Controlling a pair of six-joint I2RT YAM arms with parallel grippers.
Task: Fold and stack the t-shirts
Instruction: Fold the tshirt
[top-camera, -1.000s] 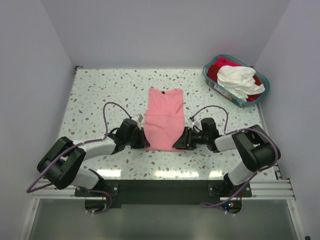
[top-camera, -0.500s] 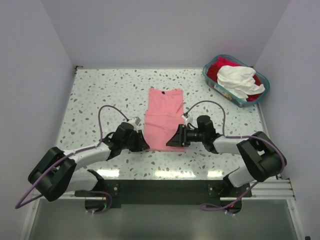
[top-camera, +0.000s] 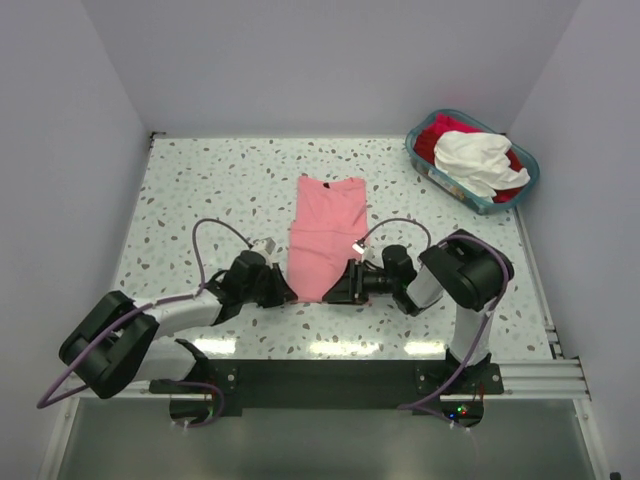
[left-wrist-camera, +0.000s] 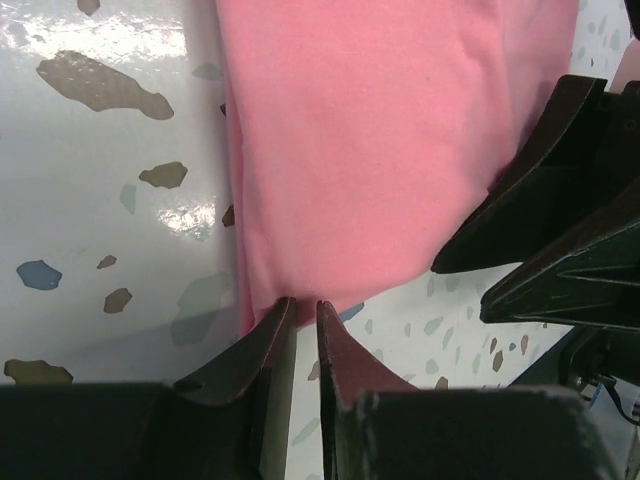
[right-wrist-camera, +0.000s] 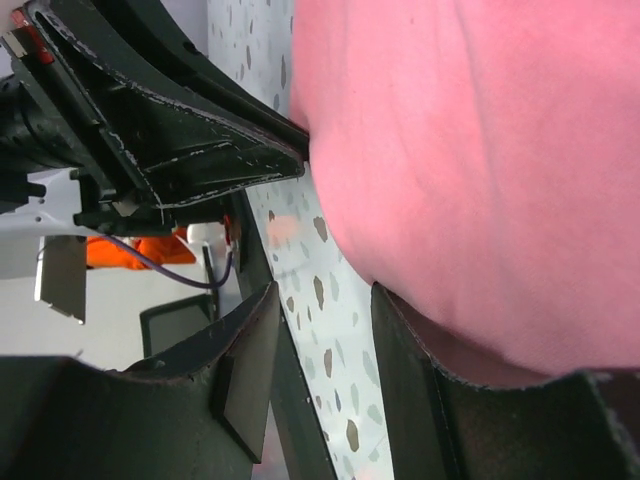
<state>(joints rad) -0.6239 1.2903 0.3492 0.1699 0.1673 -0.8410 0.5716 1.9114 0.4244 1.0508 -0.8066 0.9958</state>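
A salmon-pink t-shirt (top-camera: 326, 235), folded into a long strip with a dark neck tag at its far end, lies mid-table. My left gripper (top-camera: 287, 296) is at the near left corner of its hem. In the left wrist view its jaws (left-wrist-camera: 303, 303) are pinched together on the hem edge (left-wrist-camera: 350, 150). My right gripper (top-camera: 338, 296) is at the near right of the hem, facing the left one. In the right wrist view it (right-wrist-camera: 325, 300) is open, with the pink cloth (right-wrist-camera: 480, 150) draped over one finger (right-wrist-camera: 420, 390). White (top-camera: 475, 158) and red (top-camera: 432, 135) tees lie in the basket.
The teal-blue plastic basket (top-camera: 430, 172) stands at the back right corner of the speckled table (top-camera: 200, 190). The two grippers are close together, tip to tip. Purple cables loop over both forearms. Grey walls surround the table on three sides.
Both grippers have drawn toward the near hem and each other. The right gripper has slid left along the hem. The shirt's near right corner has stayed in place, mostly hidden under the right gripper.
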